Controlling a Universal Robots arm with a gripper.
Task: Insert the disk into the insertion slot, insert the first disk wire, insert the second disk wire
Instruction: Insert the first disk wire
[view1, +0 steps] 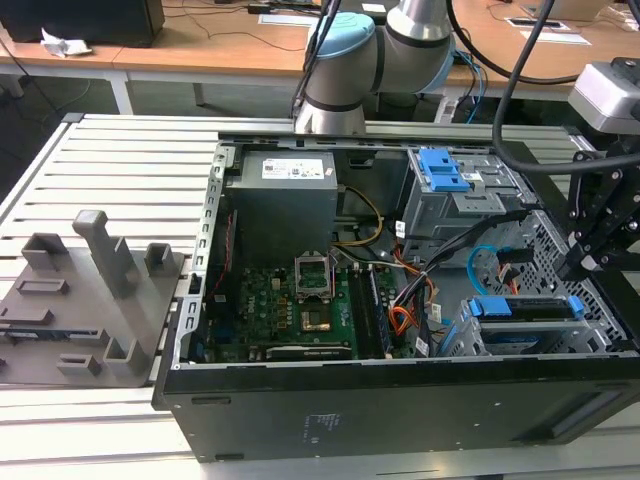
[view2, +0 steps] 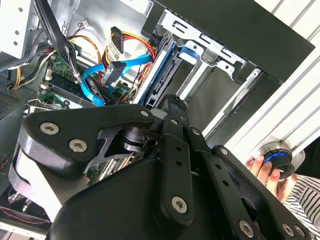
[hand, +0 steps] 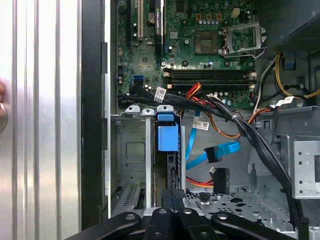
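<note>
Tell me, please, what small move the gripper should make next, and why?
Probably move toward the dark plug of the light-blue cable. The disk already sits in the drive cage, the plug hangs loose beside it, and the shut gripper holds nothing.

A slatted metal table (view1: 100, 170) stands in front of light wooden desks (view1: 200, 45).

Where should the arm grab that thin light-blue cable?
Probably by the small dark plug on the light-blue cable, coming through the open side of the case: the plug is rigid and lies clear of other wires, whereas the flat ribbon would bend.
</note>
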